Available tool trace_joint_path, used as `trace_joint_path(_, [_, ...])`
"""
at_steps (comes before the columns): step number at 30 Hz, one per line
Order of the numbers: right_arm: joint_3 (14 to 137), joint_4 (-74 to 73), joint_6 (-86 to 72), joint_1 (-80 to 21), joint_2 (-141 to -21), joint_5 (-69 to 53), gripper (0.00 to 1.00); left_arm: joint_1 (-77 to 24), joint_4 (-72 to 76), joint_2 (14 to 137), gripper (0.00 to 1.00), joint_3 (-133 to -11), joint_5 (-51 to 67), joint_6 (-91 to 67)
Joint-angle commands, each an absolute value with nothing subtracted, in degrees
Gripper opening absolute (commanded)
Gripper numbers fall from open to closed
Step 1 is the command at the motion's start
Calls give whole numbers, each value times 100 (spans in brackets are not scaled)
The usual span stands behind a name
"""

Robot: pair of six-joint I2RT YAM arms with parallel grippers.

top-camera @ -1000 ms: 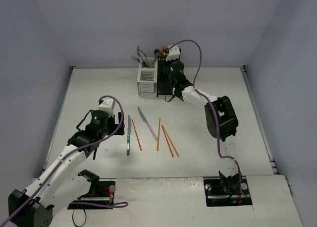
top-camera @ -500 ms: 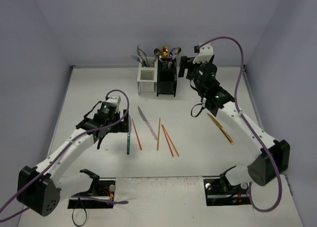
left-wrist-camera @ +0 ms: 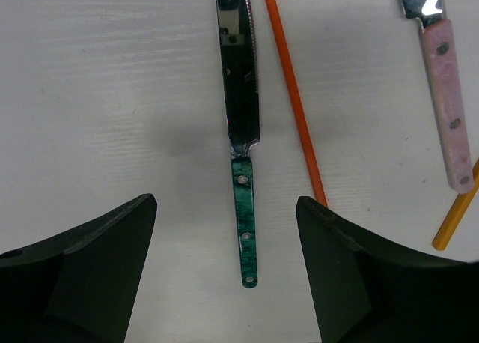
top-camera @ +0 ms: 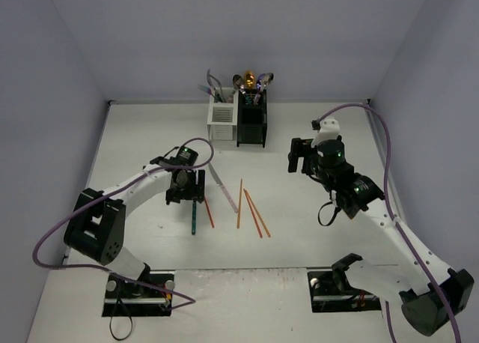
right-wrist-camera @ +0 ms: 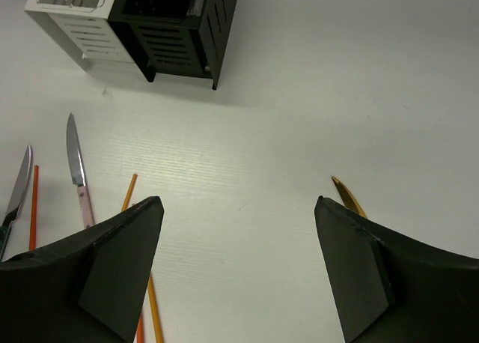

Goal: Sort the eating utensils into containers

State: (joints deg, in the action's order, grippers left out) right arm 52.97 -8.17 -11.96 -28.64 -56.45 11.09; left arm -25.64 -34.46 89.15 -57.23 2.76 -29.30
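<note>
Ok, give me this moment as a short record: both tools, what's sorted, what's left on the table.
Left tool: open, over the teal-handled knife, not gripping
Right tool: open, empty
Containers: white caddy and black caddy, utensils standing in both
Unsorted: pink-handled knife, orange chopsticks, gold utensil, plus that teal-handled knife

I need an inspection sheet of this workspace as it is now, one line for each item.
Surface: white table, faint grain.
Job's things: white caddy and black caddy joined, utensils standing inside; teal-handled knife, pink-handled knife and orange chopsticks loose on table; gold utensil tip on table, mostly hidden.
Clutter: nothing seen.
Grippers: left gripper open, astride the teal handle, not touching; right gripper open, empty.
Cables: purple cable looping along each arm.
Surroundings: plain walls on three sides.
</note>
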Motion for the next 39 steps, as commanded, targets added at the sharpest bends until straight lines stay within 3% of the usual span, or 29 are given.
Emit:
trace_joint_path(1, [5198, -990, -1327, -2809, -5304, 1052, 80, -2780, -3639, 9301, 62, -6108, 203, -3287])
trace_joint_path(11, [5138, -1179, -1371, -2795, -5072, 815, 81, -2846, -3618, 9982, 42, -6040, 60, -3603])
trace_joint_path(14, [5089, -1187, -1362, -2795, -4983, 711, 81, -2839, -3604, 10036, 27, -5985, -113, -3665])
trace_joint_path(17, [5089, -1210, -1308, -2788, -4951, 605, 81, -2839, -3628, 9969, 5, -5947, -148, -3726])
trace_joint_path(19, [5089, -1225, -1253, -2795, -4910, 582, 81, -2839, -3630, 9820, 0, -5935, -180, -3760])
trace_joint_path(29, [5045, -1257, -1228, -2801, -4612, 209, 82, -2839, -3383, 8241, 0, -7032, -1278, -3328])
trace_joint_path(33, [5105, -1274, -1248, -2791, -4649, 185, 82, -2843, -2386, 8003, 0, -7700, -1528, -2729])
trace_joint_path(39, [5231, -1264, -1353, -2795, -4801, 462, 82, -2830, 379, 8269, 0, -8172, -1484, -1661])
